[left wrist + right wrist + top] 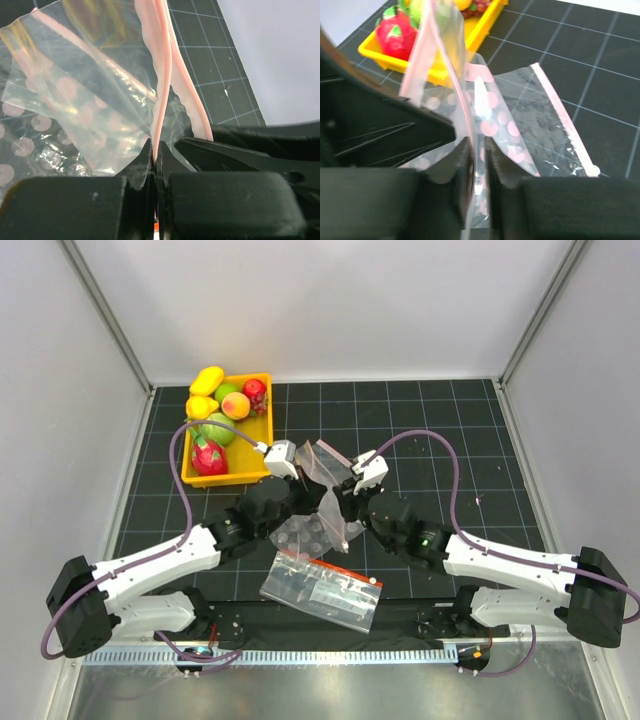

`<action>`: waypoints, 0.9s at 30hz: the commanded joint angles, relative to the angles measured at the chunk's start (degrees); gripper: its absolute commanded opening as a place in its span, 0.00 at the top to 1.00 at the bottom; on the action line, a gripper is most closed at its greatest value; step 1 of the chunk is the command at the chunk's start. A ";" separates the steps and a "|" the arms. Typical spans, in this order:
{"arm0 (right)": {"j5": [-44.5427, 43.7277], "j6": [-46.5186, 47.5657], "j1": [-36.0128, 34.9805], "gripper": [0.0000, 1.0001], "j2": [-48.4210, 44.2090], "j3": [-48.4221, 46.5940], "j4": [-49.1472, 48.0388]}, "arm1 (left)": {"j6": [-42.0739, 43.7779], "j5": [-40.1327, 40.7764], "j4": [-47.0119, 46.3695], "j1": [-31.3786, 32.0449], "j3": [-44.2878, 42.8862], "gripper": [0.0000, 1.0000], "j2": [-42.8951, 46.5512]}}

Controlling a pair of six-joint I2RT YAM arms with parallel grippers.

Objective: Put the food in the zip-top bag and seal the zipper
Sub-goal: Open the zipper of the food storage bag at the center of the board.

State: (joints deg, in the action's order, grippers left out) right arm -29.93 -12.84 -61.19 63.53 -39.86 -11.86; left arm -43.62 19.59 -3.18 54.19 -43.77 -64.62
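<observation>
Closest to the lens, the left end effector [156,152] is fully closed, its jaws pinching one pink strand of the zipper [165,75]. The second strand peels away just right of the fingertips, so the mouth looks partly parted there. The bag [85,85] fans up and left from that grip, held off the desk [220,65], with its dotted wall hanging below.

The right end effector [478,150] has its jaws almost together with clear film running between them; whether they actually clamp it I cannot tell. Beyond its fingertips to the right, another stretch of zipper lies flat. The food [235,405] sits in a yellow tray [258,430], beyond and left of both end effectors and well apart from the bag.

Risks, as I judge them:
- The thin film could slide out of the right pinch if the arms pull apart before it bites.
- If the right jaws take both walls, the mouth won't open.
- With both end effectors occupied, neither is free to fetch food, and letting go with either could let the mouth collapse.
</observation>
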 commanded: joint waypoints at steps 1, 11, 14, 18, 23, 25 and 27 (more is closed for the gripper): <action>-6.71 2.29 -0.33 0.72 -0.68 -1.80 -0.54 | 2.04 -3.77 -2.44 -0.14 -2.55 1.00 0.64; -7.77 3.79 -0.33 0.63 -0.16 -2.86 1.49 | 3.89 -7.64 -2.80 0.12 -3.43 1.00 -0.77; -7.60 3.79 -0.33 0.81 -0.33 -3.12 2.71 | 4.50 -7.12 -2.71 0.21 -3.52 1.00 -0.86; -11.10 3.87 -0.42 0.88 -1.12 -6.54 9.56 | 6.17 -4.75 -1.66 0.21 -3.78 1.00 -0.86; -24.37 7.21 -0.33 0.90 -3.23 -9.79 17.38 | 7.49 -2.54 -0.95 0.30 -6.93 1.00 -5.41; -26.05 8.97 -0.42 0.91 -3.76 -12.87 20.80 | 7.58 -3.68 -1.48 0.47 -8.78 1.00 -7.79; -27.46 10.55 -0.33 0.92 -3.85 -16.11 22.92 | 6.71 -5.34 -2.35 0.56 -11.94 1.00 -11.66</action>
State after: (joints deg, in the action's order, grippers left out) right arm -49.95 -5.78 -61.34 61.63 -49.89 7.09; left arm -37.47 15.18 -3.29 54.39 -51.24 -72.97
